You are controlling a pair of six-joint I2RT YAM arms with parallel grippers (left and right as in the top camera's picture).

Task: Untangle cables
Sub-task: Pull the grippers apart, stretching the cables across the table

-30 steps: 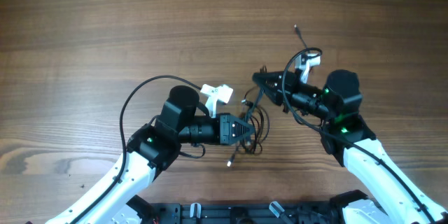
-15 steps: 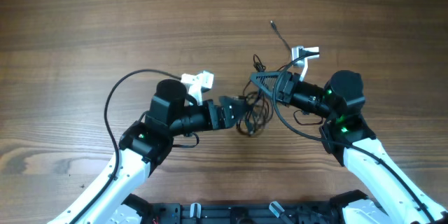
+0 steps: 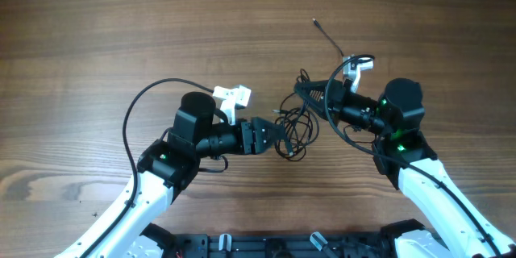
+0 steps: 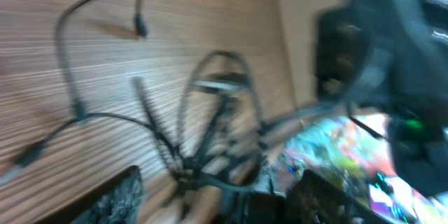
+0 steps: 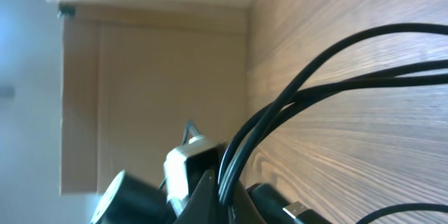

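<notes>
Overhead view gives the whole layout: cables (image 3: 294,125) sit as a loose knotted tangle of thin black loops near the middle of the wooden worktop (image 3: 121,32), between the two arms. One strand runs up and away from the tangle to a small plug end (image 3: 316,23), well apart from the rest.

The left end effector (image 3: 280,135) is at the lower left edge of the tangle. The right end effector (image 3: 300,91) is at its upper right edge. Seen from above, the right fingers come to a point, clamped on strands of the cables.

The left wrist view also shows the left fingers (image 4: 115,197). They stand spread apart at the bottom corners, not closed. The cables (image 4: 210,122) loop over the wood ahead of them, with a small knot low between them. This view is heavily motion-blurred, so I cannot tell whether a pad touches a strand. The right arm is only a dark smear on the right side.

The right wrist view is very close in. Black strands (image 5: 280,108) sweep from the right edge down to bottom centre against the wood grain. Cannot tell whether these are task cord or arm wire. The right fingers are cut off at the bottom edge, and neither the tangle nor the plug shows here.
</notes>
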